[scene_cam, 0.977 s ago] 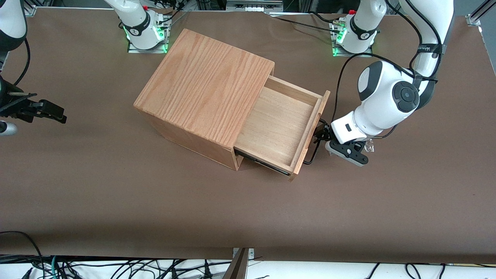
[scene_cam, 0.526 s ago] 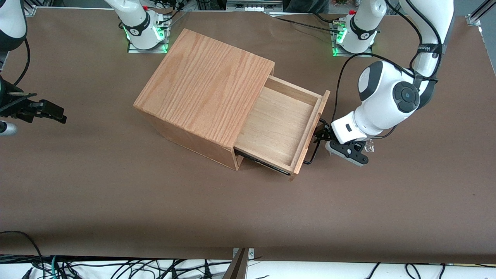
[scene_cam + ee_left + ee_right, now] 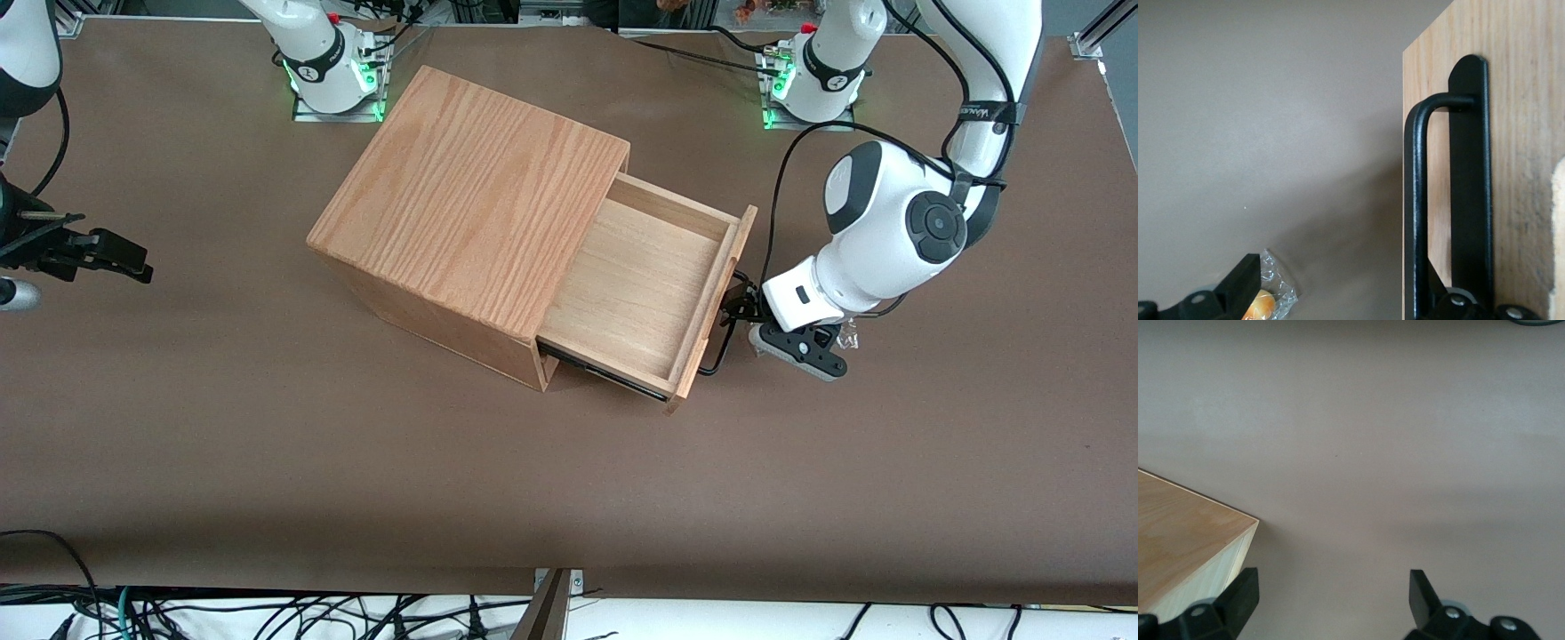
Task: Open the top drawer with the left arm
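Note:
The top drawer [image 3: 636,293] stands pulled well out of the oak-grain wooden box [image 3: 471,204], and its pale inside is bare. Its black wire handle [image 3: 722,342] [image 3: 1415,200] runs across the drawer front [image 3: 1521,133]. The left arm's gripper [image 3: 742,311] [image 3: 1345,290] is right at that front and is open. One finger [image 3: 1458,303] sits tucked between the handle bar and the drawer front. The other finger [image 3: 1238,283] hangs well apart from it over the table.
A small plastic-wrapped bread roll [image 3: 1261,303] [image 3: 849,336] lies on the brown table [image 3: 356,462] beside the gripper, toward the working arm's end. The arm bases [image 3: 813,71] stand at the table edge farthest from the front camera.
The working arm's wrist has shifted very slightly. The drawer stays pulled out as far as before.

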`<action>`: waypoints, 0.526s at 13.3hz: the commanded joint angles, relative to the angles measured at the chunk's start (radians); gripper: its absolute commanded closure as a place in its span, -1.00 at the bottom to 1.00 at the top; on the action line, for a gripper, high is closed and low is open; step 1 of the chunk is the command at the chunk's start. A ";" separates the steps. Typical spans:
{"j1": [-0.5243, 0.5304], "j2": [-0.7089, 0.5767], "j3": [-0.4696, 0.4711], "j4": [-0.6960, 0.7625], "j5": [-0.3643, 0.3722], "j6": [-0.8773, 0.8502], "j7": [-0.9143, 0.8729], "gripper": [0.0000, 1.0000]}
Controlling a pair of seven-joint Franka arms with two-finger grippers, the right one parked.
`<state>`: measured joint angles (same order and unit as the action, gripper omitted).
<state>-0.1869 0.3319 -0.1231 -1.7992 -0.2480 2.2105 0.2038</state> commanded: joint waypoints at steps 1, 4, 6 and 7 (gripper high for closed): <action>-0.011 -0.007 0.023 0.040 0.003 -0.023 -0.066 -1.00; -0.011 -0.008 0.023 0.049 0.003 -0.048 -0.066 -1.00; -0.011 -0.011 0.022 0.049 0.003 -0.049 -0.067 -1.00; -0.011 -0.013 0.022 0.049 0.001 -0.051 -0.067 -1.00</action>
<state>-0.1870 0.3326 -0.1196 -1.7873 -0.2480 2.1807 0.1885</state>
